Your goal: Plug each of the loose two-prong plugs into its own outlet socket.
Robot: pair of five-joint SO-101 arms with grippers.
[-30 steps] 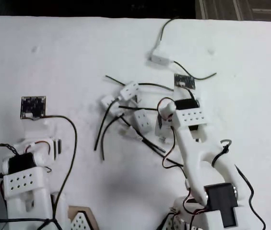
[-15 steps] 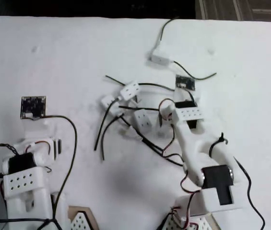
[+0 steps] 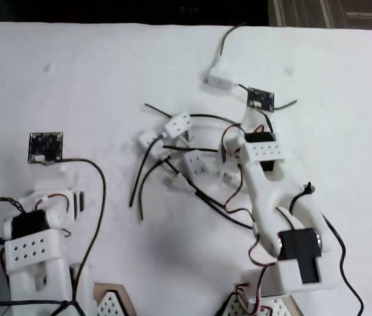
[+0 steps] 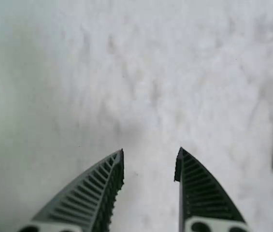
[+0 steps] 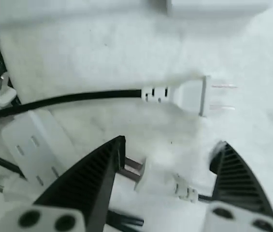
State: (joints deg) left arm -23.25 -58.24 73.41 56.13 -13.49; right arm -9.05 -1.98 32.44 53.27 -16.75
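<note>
Prongs of one plug [image 5: 154,180] hide partly behind the right gripper [image 5: 171,143], spread wide, which has slid farther across the table [image 3: 74,66]. Left gripper [image 4: 150,151] is spread too.

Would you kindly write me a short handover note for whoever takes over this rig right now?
Left tool: open, empty, over bare table.
Right tool: open, low over a white two-prong plug that lies between its jaws, not gripped.
A second plug lies loose just beyond it, prongs bare. A white outlet socket lies beside the right tool.
Done: one plug seen seated in a socket.
Left: grasp each loose plug and seat it in its own socket.
</note>
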